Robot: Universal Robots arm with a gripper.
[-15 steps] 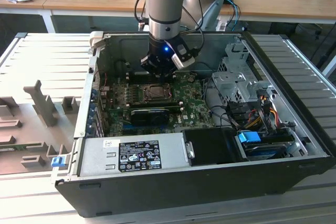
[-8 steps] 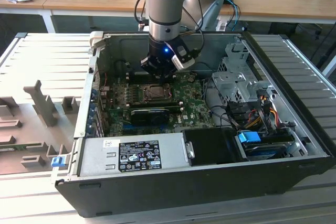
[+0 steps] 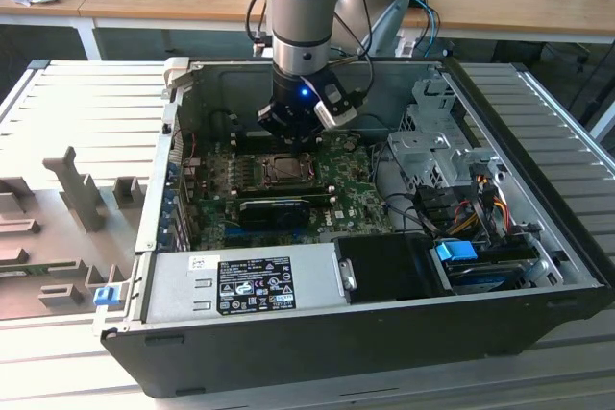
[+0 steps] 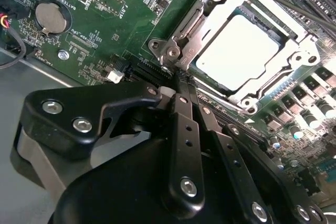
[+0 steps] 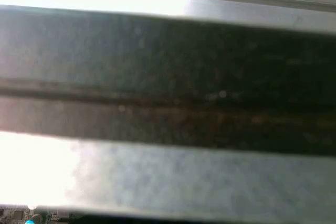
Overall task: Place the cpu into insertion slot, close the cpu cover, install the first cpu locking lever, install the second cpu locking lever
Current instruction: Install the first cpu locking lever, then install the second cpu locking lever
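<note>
Second wrist view: cpu (image 4: 237, 51) seated in insertion slot (image 4: 294, 85), cpu cover (image 4: 212, 11) down, gripper (image 4: 181, 88) clenched, empty.

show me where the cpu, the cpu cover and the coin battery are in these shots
cpu (image 4: 237, 51), second wrist view, on the middle of its pale metal top.
cpu cover (image 4: 192, 24), second wrist view, on the silver frame edge beside the chip.
coin battery (image 4: 51, 16), second wrist view, on its round silver face.

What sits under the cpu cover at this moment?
In the second wrist view the cpu lies in the insertion slot, its pale metal top showing through the cut-out of the closed cpu cover. The cover's frame hides the chip's edges and the socket contacts.
</note>
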